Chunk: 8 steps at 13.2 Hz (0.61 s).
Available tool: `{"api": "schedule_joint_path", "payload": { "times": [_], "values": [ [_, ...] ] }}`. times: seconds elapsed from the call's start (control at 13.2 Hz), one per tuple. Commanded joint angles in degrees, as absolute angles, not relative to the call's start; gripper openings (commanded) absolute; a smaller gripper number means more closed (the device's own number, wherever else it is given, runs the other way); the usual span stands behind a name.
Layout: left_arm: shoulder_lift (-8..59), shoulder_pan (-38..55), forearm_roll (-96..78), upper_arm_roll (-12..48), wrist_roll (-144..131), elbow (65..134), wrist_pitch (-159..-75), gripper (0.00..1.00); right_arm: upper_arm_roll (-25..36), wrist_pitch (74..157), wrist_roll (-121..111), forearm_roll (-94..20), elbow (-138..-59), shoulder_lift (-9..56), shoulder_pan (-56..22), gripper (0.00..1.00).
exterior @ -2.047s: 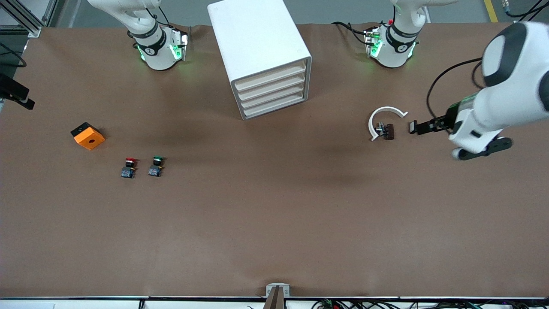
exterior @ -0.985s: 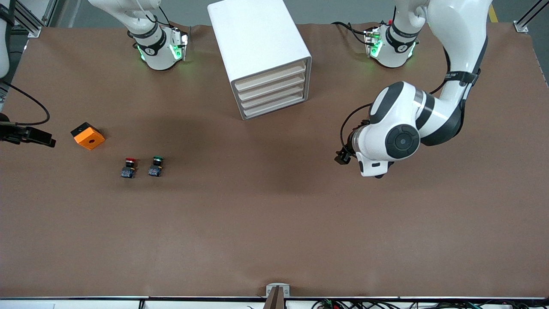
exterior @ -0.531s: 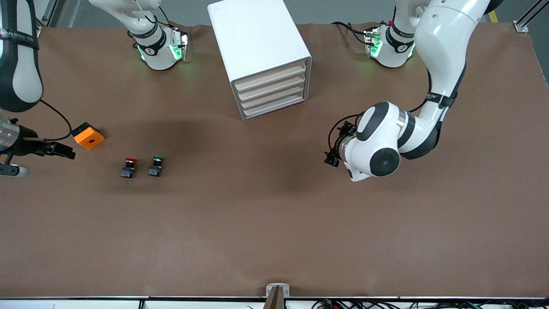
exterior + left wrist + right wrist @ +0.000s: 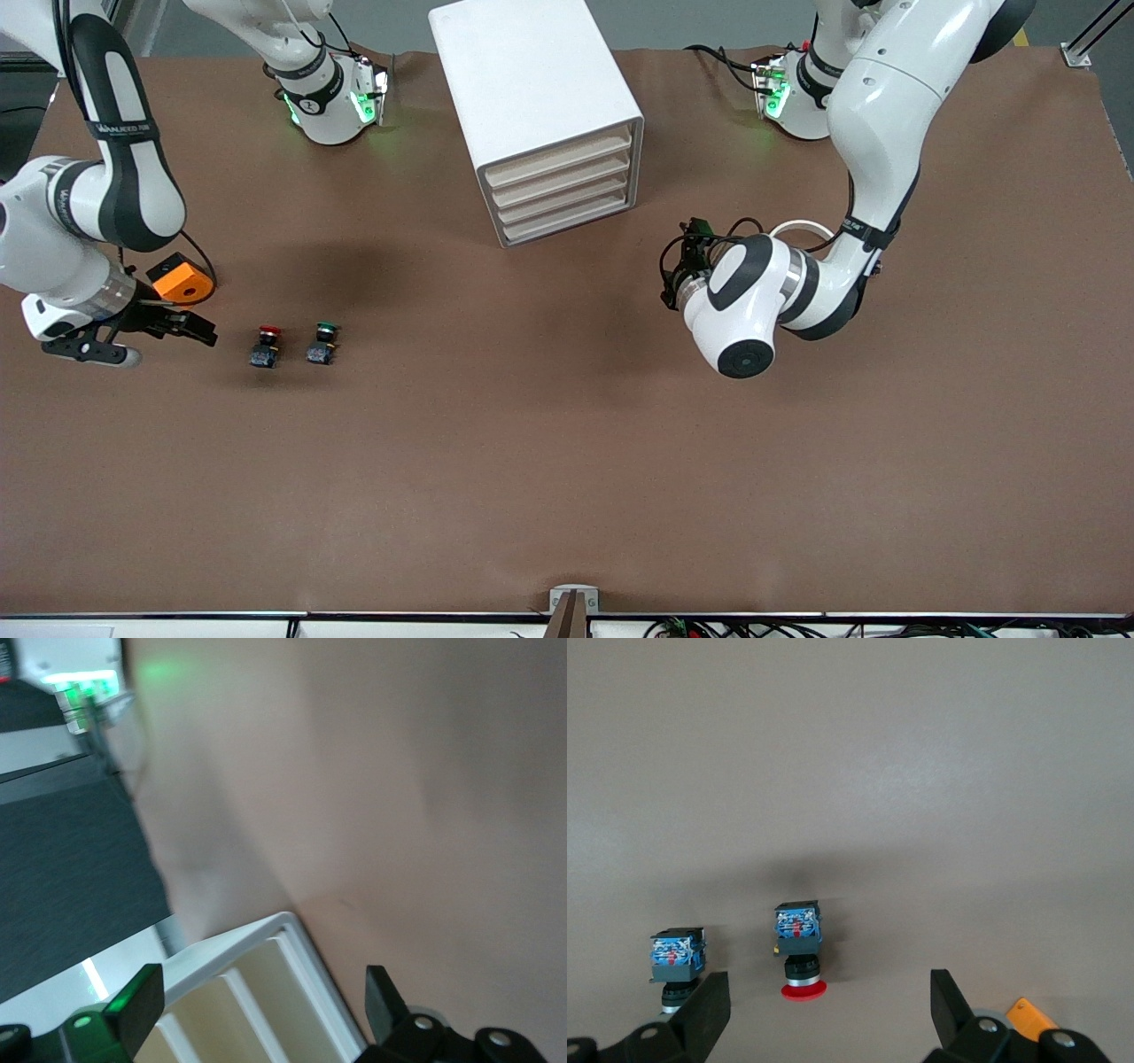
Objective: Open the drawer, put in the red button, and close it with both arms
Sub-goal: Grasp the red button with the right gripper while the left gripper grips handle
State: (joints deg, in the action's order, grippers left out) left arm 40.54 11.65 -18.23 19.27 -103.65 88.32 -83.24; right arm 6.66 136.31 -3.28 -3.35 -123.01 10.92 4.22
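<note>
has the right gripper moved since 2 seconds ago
Yes. The right gripper, open, has come in from the table's edge past the orange cube toward the red button, which stayed put.

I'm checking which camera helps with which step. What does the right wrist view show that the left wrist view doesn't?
Only the right wrist view: the red button, the green button beside it, and a corner of the orange cube, framed by the open right tool.

Only the left wrist view: the white drawer cabinet with its drawer fronts shut, a green-lit arm base, framed by the open left tool.

Both: the brown table, and neither tool holds anything.
</note>
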Motion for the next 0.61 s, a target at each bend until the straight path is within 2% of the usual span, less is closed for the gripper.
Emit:
{"api": "schedule_joint_path", "payload": {
  "times": [0.0, 0.53],
  "values": [
    [42.1, 11.2, -20.8, 19.3, -105.3, 86.5, -77.4, 1.00, 6.6, 138.2, -1.1, -4.3, -123.8, 11.9, 3.1, 1.00],
    [41.8, 10.6, -20.3, 19.2, -112.7, 84.9, -67.6, 1.00, 6.5, 145.2, 2.0, -4.7, -124.9, 17.3, 1.5, 1.00]
  ]
}}
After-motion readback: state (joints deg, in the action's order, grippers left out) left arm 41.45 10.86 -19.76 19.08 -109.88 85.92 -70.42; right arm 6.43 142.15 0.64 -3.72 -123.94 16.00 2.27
